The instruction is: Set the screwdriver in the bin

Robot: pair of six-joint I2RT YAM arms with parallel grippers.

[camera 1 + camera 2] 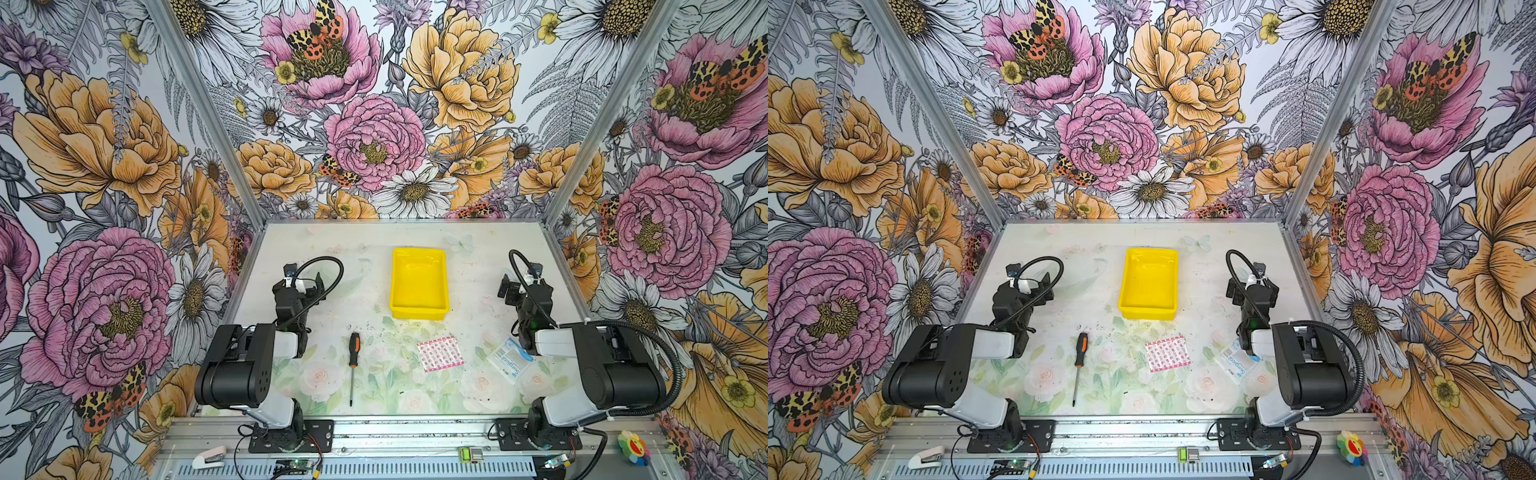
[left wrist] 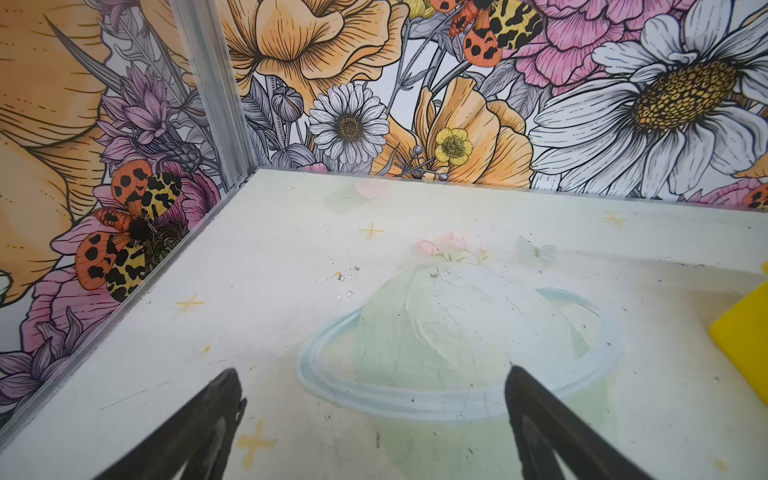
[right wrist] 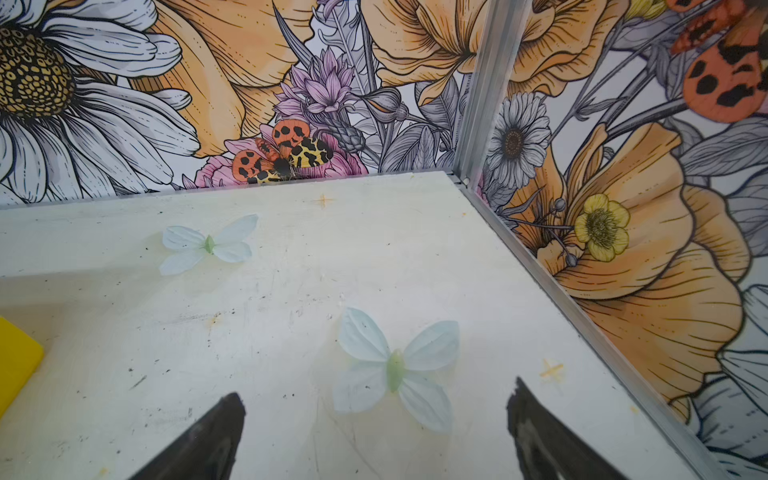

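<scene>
The screwdriver (image 1: 353, 365) (image 1: 1079, 365) lies flat near the front of the table, left of centre, its orange-and-black handle pointing to the back and its thin shaft to the front. The yellow bin (image 1: 418, 282) (image 1: 1149, 282) stands empty behind it, in the middle of the table. My left gripper (image 1: 303, 282) (image 1: 1027, 286) (image 2: 372, 372) rests at the left, open over bare table, well back from the screwdriver. My right gripper (image 1: 523, 286) (image 1: 1252, 286) (image 3: 376, 388) rests at the right, open with nothing in it. A corner of the bin (image 2: 744, 340) (image 3: 16, 353) shows in each wrist view.
A pink patterned packet (image 1: 440, 353) and a clear blue-printed packet (image 1: 509, 359) lie at the front right, between the screwdriver and the right arm. Flowered walls close the table on the left, back and right. A stapler (image 1: 210, 457) lies on the front rail.
</scene>
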